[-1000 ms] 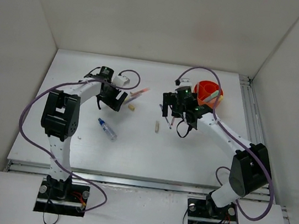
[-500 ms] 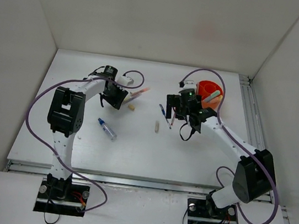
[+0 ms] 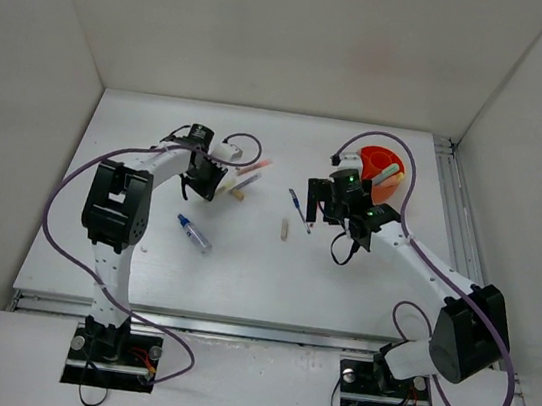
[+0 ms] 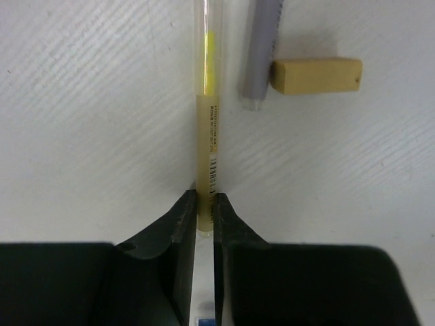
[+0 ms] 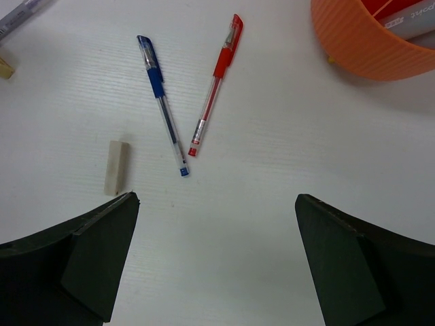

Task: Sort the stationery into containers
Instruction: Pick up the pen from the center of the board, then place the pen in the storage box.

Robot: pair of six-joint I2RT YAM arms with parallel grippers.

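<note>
In the left wrist view my left gripper (image 4: 205, 204) is shut on the near end of a clear pen with a yellowish barrel (image 4: 206, 129), which lies flat on the table. Just to its right lie a grey pen (image 4: 262, 54) and a beige stub (image 4: 316, 75). Seen from the top camera, the left gripper (image 3: 219, 182) is at the back left. My right gripper (image 5: 215, 198) stands wide open above bare table, with a blue pen (image 5: 162, 102), a red pen (image 5: 217, 81) and another beige stub (image 5: 116, 166) ahead of it. The round orange pot (image 5: 367, 41) holds some pens.
A blue-capped clear tube (image 3: 193, 234) lies alone on the left of the table, nearer the arm bases. The orange pot (image 3: 377, 165) stands at the back right, close to the right arm's wrist. White walls enclose the table on three sides.
The left gripper has closed on the end of the yellowish pen. The right gripper has drawn a little to the right, away from the blue and red pens, still open.
</note>
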